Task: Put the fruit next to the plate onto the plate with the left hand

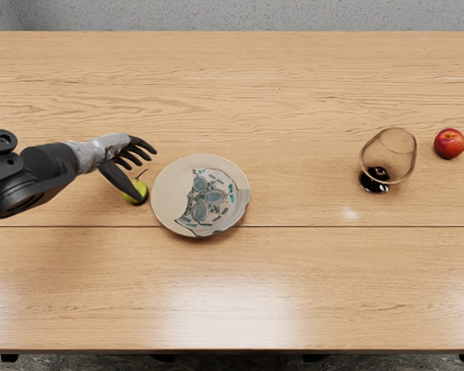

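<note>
The little yellow-green fruit point(138, 193) is sitting on the bench point(232, 286), just beside the left edge of the plate point(164, 185). It is not on the plate yet. The plate is lying flat, with a blue-green picture in the middle and nothing on it.

My left fingers point(141, 146) are hovering right over the fruit. They are spreading out wide and are not holding anything. My thumb is pointing down and is covering part of the fruit. I cannot tell if it is touching the fruit or only passing in front of it. My arm is coming in from the left side.

Far off to the right, a glass point(388, 157) is standing upright, and a red fruit point(449, 143) is sitting near it. Those are well apart from the plate, so I am leaving them alone.

I think I am doing the reaching step. Next I am going to need to go lower, close around the small fruit, lift it up, and carry it a short way right to the plate. The fruit is round, so it could be rolling away if I am bumping it.
</note>
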